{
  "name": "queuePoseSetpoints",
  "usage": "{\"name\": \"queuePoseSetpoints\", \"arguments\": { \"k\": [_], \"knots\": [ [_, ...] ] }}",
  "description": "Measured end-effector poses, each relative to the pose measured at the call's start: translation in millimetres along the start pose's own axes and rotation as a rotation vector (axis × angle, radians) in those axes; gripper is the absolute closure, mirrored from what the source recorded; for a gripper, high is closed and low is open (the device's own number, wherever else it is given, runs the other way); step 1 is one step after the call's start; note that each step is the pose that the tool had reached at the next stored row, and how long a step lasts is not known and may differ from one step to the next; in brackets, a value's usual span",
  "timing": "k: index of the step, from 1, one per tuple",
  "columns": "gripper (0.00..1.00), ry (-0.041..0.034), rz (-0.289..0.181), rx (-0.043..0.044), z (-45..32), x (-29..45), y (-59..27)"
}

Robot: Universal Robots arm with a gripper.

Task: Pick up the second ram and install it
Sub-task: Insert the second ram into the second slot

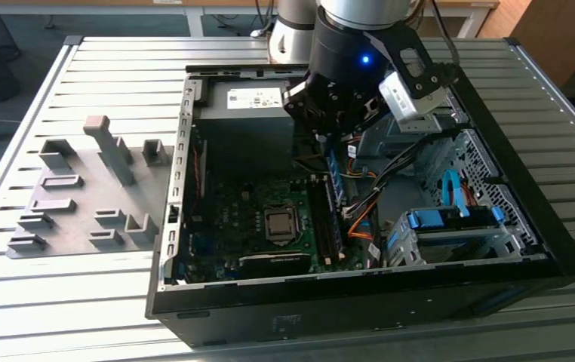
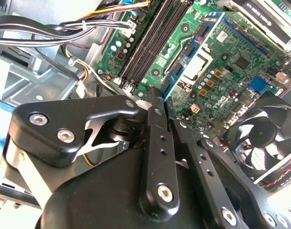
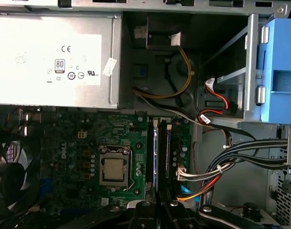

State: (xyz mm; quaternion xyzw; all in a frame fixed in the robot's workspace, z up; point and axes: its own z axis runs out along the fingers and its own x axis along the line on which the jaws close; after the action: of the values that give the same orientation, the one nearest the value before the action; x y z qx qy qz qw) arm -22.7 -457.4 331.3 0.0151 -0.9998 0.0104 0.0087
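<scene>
End effector (image 1: 333, 139) positioned inside open computer case (image 1: 529, 226), fingers (image 2: 157, 143) clamped together on second ram (image 1: 335, 175). Ram held upright, edge-on, just above memory slots (image 3: 157, 157) of motherboard (image 1: 257, 226). Processor (image 3: 111, 171) seen beside slots. Grey holder blocks (image 1: 76, 196) left on tabletop (image 1: 26, 302).

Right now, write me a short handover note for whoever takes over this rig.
End effector: shut on the second ram, holding it edge-on above the motherboard's memory slots inside the open computer case.
Second ram: a thin blue-edged strip hanging below the fingers, lined up roughly along the slots; in the first wrist view it sits over the slot gap.
Done: ram picked up and carried over the case.
Left: seat it in its slot; it is not yet pressed in.
</scene>
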Motion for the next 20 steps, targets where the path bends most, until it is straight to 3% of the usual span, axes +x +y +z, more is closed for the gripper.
{"name": "queuePoseSetpoints", "arguments": {
  "k": [3,4,20],
  "knots": [
    [0.86,0.0001,0.004,-0.0001,2.5,-0.1,0.0],
    [0.86,0.0003,0.011,-0.0002,12.4,-0.3,0.2],
    [0.86,0.0003,0.011,-0.0001,14.3,-0.3,0.2]
  ]
}}
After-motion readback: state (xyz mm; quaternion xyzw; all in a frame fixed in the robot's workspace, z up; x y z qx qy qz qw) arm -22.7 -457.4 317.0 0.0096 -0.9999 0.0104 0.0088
